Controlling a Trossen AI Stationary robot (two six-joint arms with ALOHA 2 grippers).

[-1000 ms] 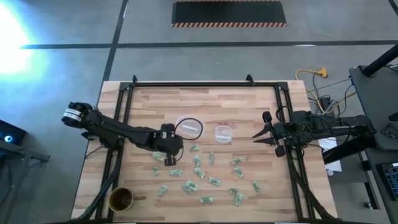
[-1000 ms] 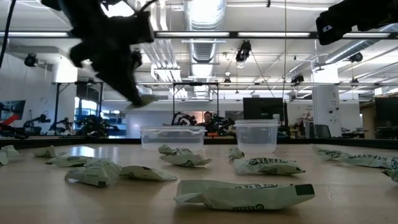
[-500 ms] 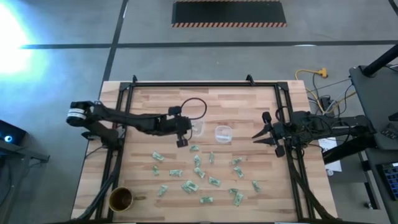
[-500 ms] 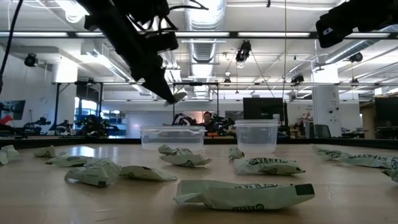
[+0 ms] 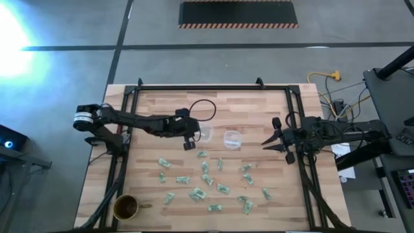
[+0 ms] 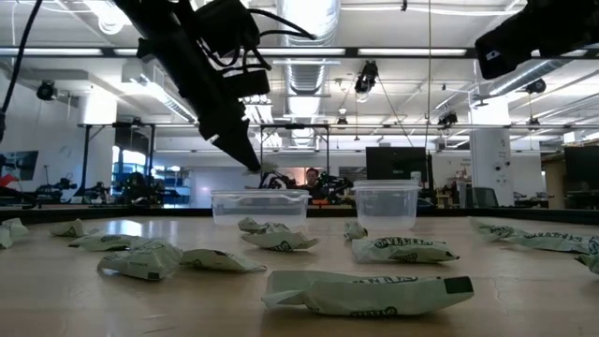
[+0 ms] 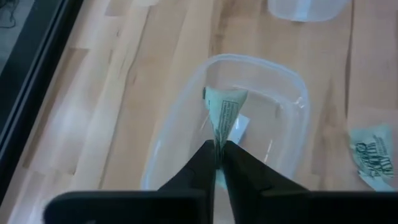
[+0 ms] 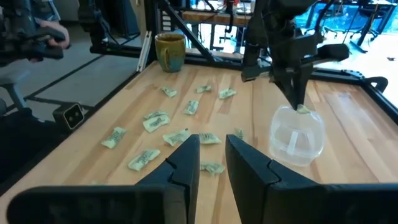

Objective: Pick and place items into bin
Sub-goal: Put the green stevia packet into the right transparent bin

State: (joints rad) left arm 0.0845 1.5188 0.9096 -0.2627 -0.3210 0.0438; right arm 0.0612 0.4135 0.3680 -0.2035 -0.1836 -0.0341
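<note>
Left gripper (image 7: 218,146): fingers pressed together on one pale green and white wrapped piece (image 7: 224,112), pinched by its lower end, the rest of the wrapper sticking out past the fingertips. Held directly above the clear bin (image 7: 283,106), over its open mouth; not touching the bin's rim or floor so far as can be told. In the high view, gripper poised over the table's middle, arm reaching in from the left edge.

Loose wrapped pieces (image 5: 206,178): scattered flat on the wooden table (image 5: 252,107), in a spread across the near half, all outside the bin; one lying just beside the bin.

Small clear cup (image 5: 232,138): upright on the table, just beside the bin, on its right.

Brown cup (image 5: 125,206): at the near left corner, well apart from the pieces.

Right gripper (image 8: 211,155): fingers slightly spread, holding nothing, hovering at the table's right edge, well apart from bin and pieces.
</note>
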